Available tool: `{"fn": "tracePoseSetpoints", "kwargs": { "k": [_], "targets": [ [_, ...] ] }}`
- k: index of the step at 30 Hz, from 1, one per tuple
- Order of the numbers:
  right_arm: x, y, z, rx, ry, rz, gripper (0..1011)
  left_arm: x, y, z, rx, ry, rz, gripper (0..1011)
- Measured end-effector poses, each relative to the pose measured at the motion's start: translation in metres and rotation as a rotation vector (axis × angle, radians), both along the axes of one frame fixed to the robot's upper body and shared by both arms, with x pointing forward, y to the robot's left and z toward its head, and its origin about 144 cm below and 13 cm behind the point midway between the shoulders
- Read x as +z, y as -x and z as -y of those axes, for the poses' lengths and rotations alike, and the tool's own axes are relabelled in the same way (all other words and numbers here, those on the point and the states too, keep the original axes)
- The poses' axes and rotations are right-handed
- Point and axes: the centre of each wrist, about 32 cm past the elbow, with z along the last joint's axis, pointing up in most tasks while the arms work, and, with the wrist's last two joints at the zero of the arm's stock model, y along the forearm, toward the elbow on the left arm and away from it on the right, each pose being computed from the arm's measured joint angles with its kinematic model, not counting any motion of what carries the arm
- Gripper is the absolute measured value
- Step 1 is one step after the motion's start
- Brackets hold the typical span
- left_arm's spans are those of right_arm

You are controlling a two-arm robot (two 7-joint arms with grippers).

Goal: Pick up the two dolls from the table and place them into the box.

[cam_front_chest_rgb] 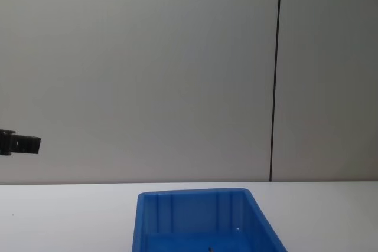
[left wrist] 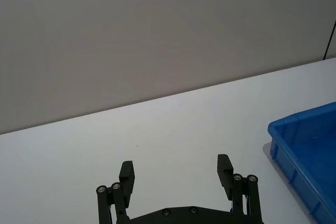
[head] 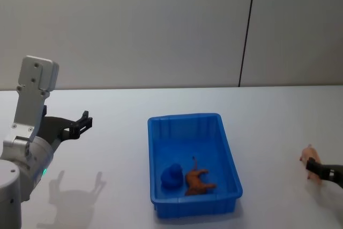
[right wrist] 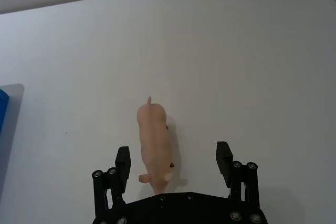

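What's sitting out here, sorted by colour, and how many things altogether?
Blue: 2, the box and a small blue toy inside it.
Reddish-brown: 1, a doll inside the box.
Pale peach: 1, a doll on the white table, between the open right gripper's fingers.
Total: 4 things.

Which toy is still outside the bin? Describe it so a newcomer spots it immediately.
Start at the blue box mid-table, then look toward the robot's right. There the peach doll lies on the white table between the open right gripper fingers; the reddish-brown doll lies inside the box.
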Motion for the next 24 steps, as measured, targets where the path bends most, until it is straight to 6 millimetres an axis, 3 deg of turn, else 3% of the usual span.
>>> {"fn": "tracePoseSetpoints", "kwargs": {
  "k": [16, 24],
  "targets": [
    [-0.013, -0.027, -0.003, 0.023, -0.001, -0.044, 1001, 0.000, 0.000, 0.000, 0.000, 0.000, 0.000, 1001],
    [-0.015, -0.034, -0.004, 0.031, -0.001, -0.054, 841, 0.000, 0.000, 0.000, 0.000, 0.000, 0.000, 1001]
  ]
}}
